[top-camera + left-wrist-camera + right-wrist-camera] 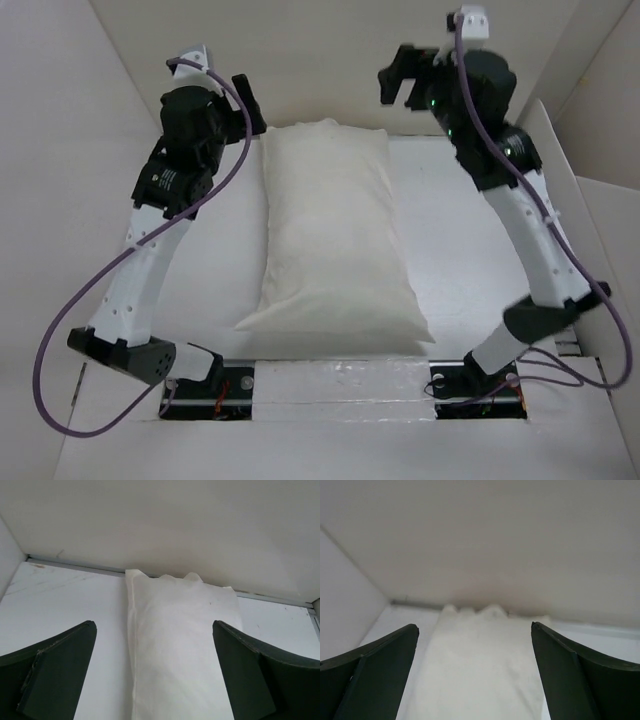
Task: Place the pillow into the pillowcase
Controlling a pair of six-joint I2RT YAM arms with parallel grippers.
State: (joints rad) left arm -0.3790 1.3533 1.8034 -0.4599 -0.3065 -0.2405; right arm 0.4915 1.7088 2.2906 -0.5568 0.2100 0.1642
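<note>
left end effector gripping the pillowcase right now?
No: the left wrist view shows the left end effector wide open, and the pillowcase lies on the table beyond it, touched by neither jaw.

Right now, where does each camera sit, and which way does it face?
Top external: fixed above and behind, looking down at the table; left arm and right arm flank the pillowcase.
Left wrist: on the left arm, facing the far wall; open left gripper frames it.
Right wrist: on the right arm, facing likewise; open right gripper shows.
Shared: all three see the pillowcase.
</note>
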